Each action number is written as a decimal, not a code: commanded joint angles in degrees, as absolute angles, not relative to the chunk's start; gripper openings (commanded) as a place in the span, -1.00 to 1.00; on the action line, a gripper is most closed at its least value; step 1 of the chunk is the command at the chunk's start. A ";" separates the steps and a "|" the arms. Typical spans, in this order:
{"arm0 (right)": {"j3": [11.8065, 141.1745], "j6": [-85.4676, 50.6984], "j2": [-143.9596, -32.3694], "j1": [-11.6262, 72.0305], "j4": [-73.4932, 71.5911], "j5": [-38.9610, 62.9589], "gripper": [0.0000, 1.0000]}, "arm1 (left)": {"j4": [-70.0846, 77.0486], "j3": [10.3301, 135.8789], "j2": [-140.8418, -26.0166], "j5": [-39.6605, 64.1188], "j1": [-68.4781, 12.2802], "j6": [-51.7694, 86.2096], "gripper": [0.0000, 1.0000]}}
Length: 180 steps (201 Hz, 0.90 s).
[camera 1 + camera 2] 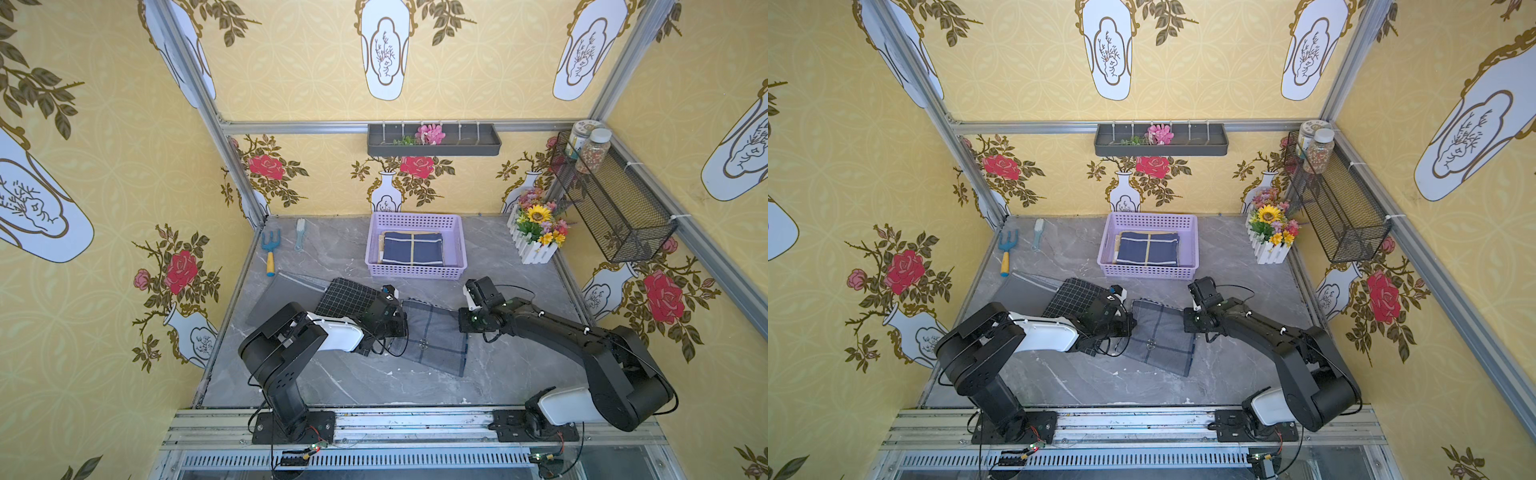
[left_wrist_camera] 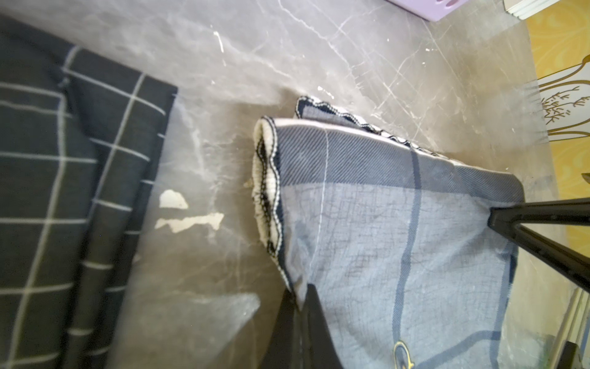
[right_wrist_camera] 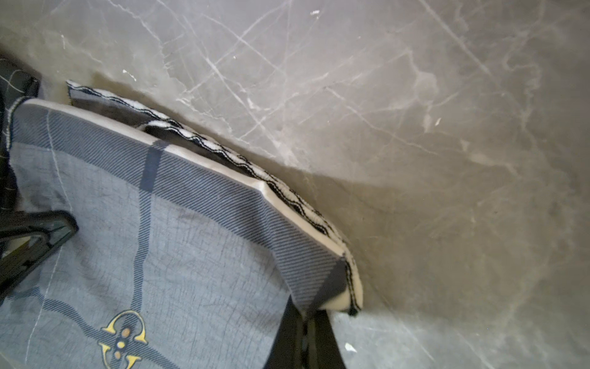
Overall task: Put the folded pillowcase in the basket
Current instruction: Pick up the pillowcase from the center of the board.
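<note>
i see the folded pillowcase (image 1: 436,338), grey-blue w/ darker plaid lines, on the marble table (image 1: 353,374) between the two arms, in front of the basket (image 1: 415,272) and apart from it, not inside. left gripper (image 2: 300,306) is pinched tight on one corner of it; in the left wrist view the two dark fingers meet on the hem, but their bases are cut off by the frame edge. right gripper (image 3: 306,319) is clamped the same way on the opposite corner, fingers closed w/ cloth between them. in both top views the wrist bodies cover the fingertips, so i can't read either grip from above. the edge facing the basket looks raised a bit, w/ shadow under it in the right wrist view; how much of the rest lies flat i can't tell. a gold emblem on the cloth is partly cut off in both wrist views. the basket already holds a navy folded cloth (image 1: 411,248); what's under it is mostly hidden. a black checked cloth (image 1: 345,297) lies just beside the left arm, partly under it, overlapping a grey cloth (image 1: 282,295). left wrist view is blurry at the edges.
</note>
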State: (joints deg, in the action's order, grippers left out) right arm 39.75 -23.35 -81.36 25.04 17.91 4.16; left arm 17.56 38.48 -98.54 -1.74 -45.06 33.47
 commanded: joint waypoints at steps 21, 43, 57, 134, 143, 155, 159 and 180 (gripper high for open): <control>39.39 -23.33 -80.70 25.05 17.32 3.86 -0.93 | 16.64 36.73 -96.86 -3.38 -45.47 34.12 -1.00; 39.12 -23.35 -79.76 25.06 17.23 3.96 -0.94 | 19.71 34.50 -94.41 -3.32 -45.44 35.07 -1.00; 38.90 -23.37 -78.98 25.07 17.23 3.88 -0.94 | 21.21 33.20 -92.67 -3.68 -45.44 35.70 -1.00; 39.24 -23.68 -71.60 25.14 17.47 3.47 -0.96 | 21.64 30.79 -83.86 -6.82 -45.44 36.18 -1.00; 39.68 -23.64 -70.53 25.18 17.77 3.28 -0.96 | 21.24 30.84 -82.71 -7.48 -45.36 35.95 -1.00; 40.22 -23.56 -69.10 25.18 17.93 3.06 -0.96 | 20.42 31.23 -81.07 -8.35 -45.35 35.37 -1.00; 40.50 -23.55 -68.66 25.18 17.93 2.96 -0.96 | 20.08 31.33 -80.61 -8.63 -45.35 35.14 -1.00; 41.93 -23.60 -66.63 25.14 18.07 2.66 -0.96 | 18.27 32.54 -78.01 -9.79 -45.18 33.67 -1.00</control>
State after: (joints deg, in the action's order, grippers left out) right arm 40.42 -23.75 -68.42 25.15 18.00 4.69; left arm 20.36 31.64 -80.18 -6.68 -45.43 35.94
